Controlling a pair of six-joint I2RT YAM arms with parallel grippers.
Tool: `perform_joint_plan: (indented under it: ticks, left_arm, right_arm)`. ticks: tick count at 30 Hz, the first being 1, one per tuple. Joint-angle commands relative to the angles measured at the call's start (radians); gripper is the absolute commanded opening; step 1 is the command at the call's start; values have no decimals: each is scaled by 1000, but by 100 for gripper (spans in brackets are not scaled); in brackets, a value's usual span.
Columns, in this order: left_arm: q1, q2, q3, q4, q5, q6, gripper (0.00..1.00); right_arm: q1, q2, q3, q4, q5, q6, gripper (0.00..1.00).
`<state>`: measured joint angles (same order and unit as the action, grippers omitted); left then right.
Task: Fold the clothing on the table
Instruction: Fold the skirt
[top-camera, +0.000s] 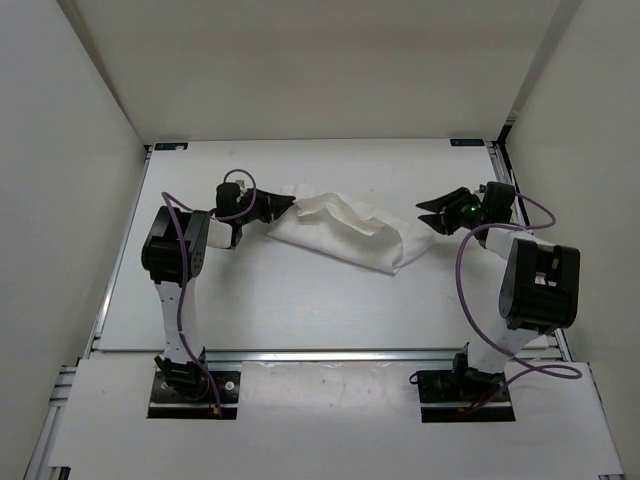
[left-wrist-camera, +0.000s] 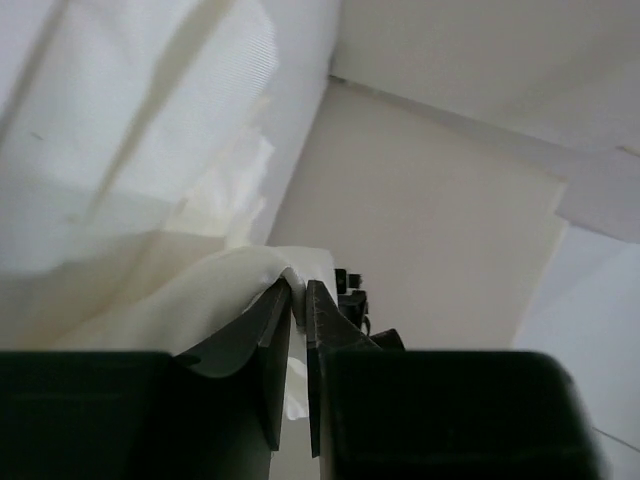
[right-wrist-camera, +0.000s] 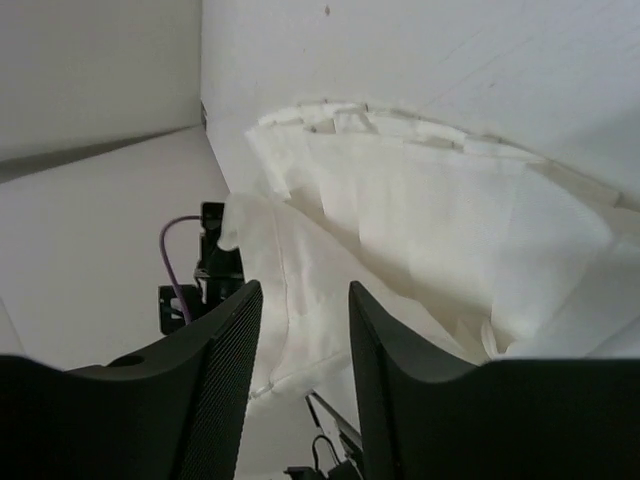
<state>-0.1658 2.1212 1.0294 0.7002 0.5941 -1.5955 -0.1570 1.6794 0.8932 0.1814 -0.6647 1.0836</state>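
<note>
top view: clothing (top-camera: 340, 232) lies rumpled mid table (top-camera: 300, 300); left gripper (top-camera: 275, 207) at its left corner, right gripper (top-camera: 437, 213) just clear of its right end, jaws spread. left wrist: jaws shut, hem pinched between the fingertips (left-wrist-camera: 265, 335); risk: cloth snags and drags on withdrawal. right wrist: fingers (right-wrist-camera: 225, 345) apart, empty; risk: unheld fold slumps open.
</note>
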Motion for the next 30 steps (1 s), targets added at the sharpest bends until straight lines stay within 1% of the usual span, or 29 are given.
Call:
perform_joint_plan:
  ticks: [1,2,3,5,6,8,9,10,13,14,18,20,23,24,25,27,28,29,30]
  left_arm:
    - [31,-93,5,206,4,-104,23]
    - [37,-125,-12,203,10,-86,23]
    - [52,-153,-34,197,19,-64,23]
    - [81,-237,-80,177,12,-31,24]
    - [104,-260,-107,164,18,-3,24]
    - [124,-340,-140,118,47,51,20]
    - [127,-366,-164,90,53,77,20]
    - [127,-380,-169,72,53,104,20]
    - [104,-348,-157,-6,35,158,23]
    - [92,-325,-141,-19,30,167,21]
    - [49,-213,-83,2,22,143,20]
    - [37,-181,-48,-5,4,135,20]
    - [22,-142,-20,-22,-8,134,18]
    - [20,-138,-22,-10,-10,120,16]
    - [25,-141,-28,2,-8,118,15]
    - [26,-152,-51,16,-10,115,11]
    - [31,-168,-57,7,-10,117,10]
    - [34,-185,-75,7,1,129,6]
    - [35,-194,-101,8,1,138,4]
  right_arm:
    - [65,-95,74,-84,17,-126,45]
    - [85,-115,99,-180,42,-199,43]
    - [115,-138,117,-219,54,-273,43]
    - [171,-173,153,-382,106,-362,38]
    - [210,-193,167,-416,117,-411,36]
    - [269,-207,174,-514,145,-450,27]
    - [280,-213,174,-546,143,-459,23]
    - [301,-208,168,-542,140,-465,19]
    - [347,-181,197,-568,113,-491,16]
    - [356,-167,204,-582,117,-498,14]
    - [358,-126,248,-579,100,-514,12]
    - [358,-121,268,-591,94,-530,13]
    - [358,-110,296,-615,88,-550,15]
    - [358,-104,299,-622,77,-563,19]
    - [353,-89,305,-641,68,-567,26]
    - [356,-67,338,-701,73,-608,32]
    - [373,-38,349,-729,71,-626,38]
    - [382,-11,383,-775,82,-652,42]
    - [392,6,416,-816,79,-686,43]
